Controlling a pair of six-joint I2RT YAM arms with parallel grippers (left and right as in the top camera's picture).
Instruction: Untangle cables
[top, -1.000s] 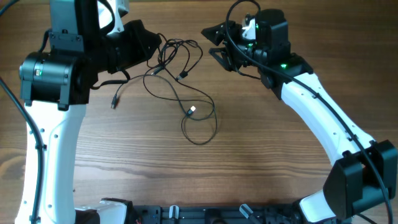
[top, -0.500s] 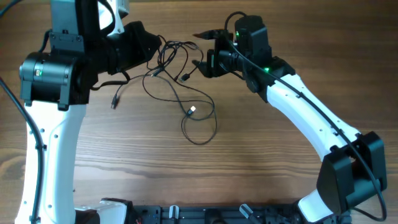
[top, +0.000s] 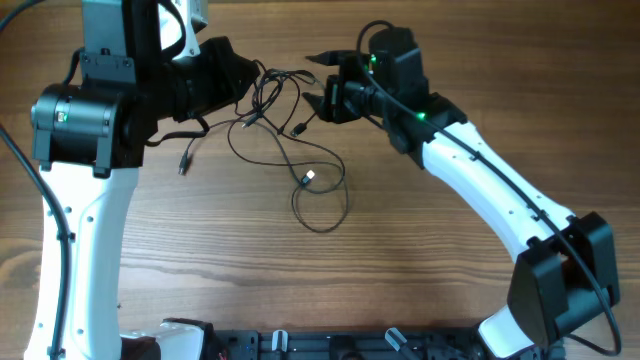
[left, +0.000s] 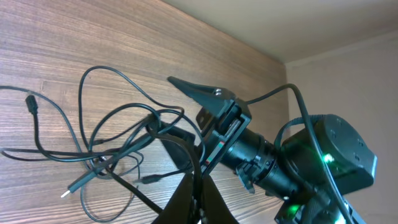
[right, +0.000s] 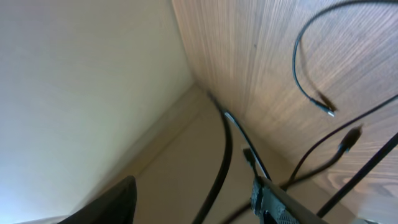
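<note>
Thin dark cables (top: 276, 90) hang knotted from my left gripper above the back middle of the wooden table, and one long loop trails toward the front. A pale silvery plug (top: 308, 178) lies on that loop, and a dark plug (top: 183, 165) lies off to the left. My left gripper (top: 257, 76) is shut on one strand at the knot's left edge; in its wrist view a cable (left: 186, 155) runs into the closed left gripper (left: 199, 202). My right gripper (top: 312, 80) stands open at the knot's right side. In the right wrist view a cable (right: 221, 158) hangs between the spread fingers of the right gripper (right: 196, 202).
The left arm's tall white and black column (top: 75, 130) fills the left side. The right arm's white link (top: 500, 190) slants across the right half. A black rail (top: 330, 345) runs along the front edge. A pale wall (right: 81, 81) stands beyond the table's far edge.
My right gripper has moved left, up to the right side of the knot, and its jaws have narrowed a little. The left gripper and the cables have stayed put.
</note>
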